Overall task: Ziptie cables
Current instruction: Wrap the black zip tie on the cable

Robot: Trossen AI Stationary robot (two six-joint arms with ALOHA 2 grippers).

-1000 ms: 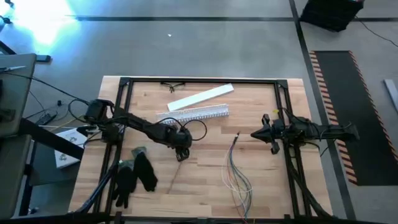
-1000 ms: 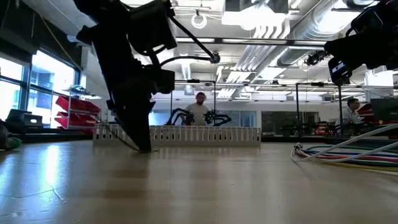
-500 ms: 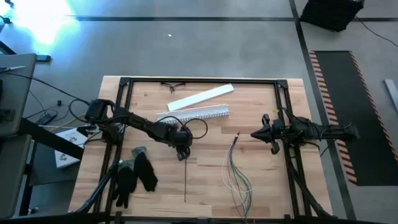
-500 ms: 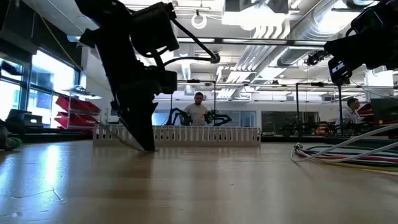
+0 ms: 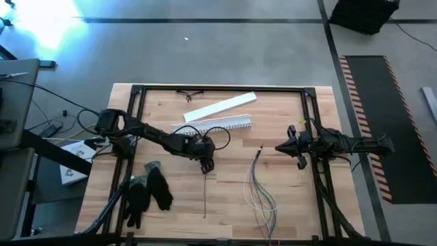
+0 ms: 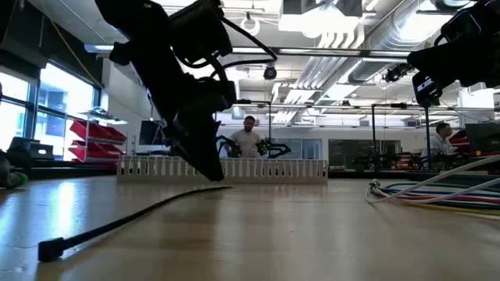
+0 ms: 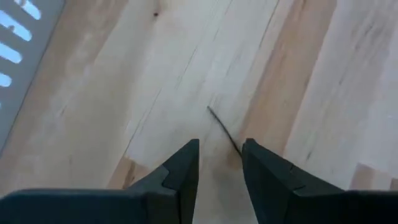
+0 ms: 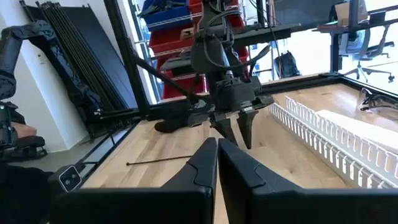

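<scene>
I have the left pincer (image 5: 207, 166) low over the pale wooden table (image 5: 225, 198), just on the near side of the long white slotted plastic channel (image 5: 212, 125), and its two dark fingers (image 7: 184, 171) stand a little apart with nothing clamped between them. The thin black zip tie (image 5: 205, 195) lies flat on the boards, running from right under that pincer toward the table's front edge; in the left wrist view its thin end (image 7: 224, 129) sits in line with the gap between the fingers. I read that as the reason for the low, nose-down pose: the tie is so flat that the fingers have to come almost onto the wood to get either side of it.

The loose bundle of thin pale green, grey, white and yellow cables (image 5: 259, 191) lies in front of the channel's right end, fanning out toward the front edge, gathered tighter at its far tip. It is apart from the tie, so nothing is bound yet.

My right pincer (image 5: 280, 147) waits in the air near that gathered tip, fingers pressed together and empty, I judge so it can steady the bundle once the tie arrives.

A pair of black gloves (image 5: 147, 191) lies toward the table's left front, clear of the work.
</scene>
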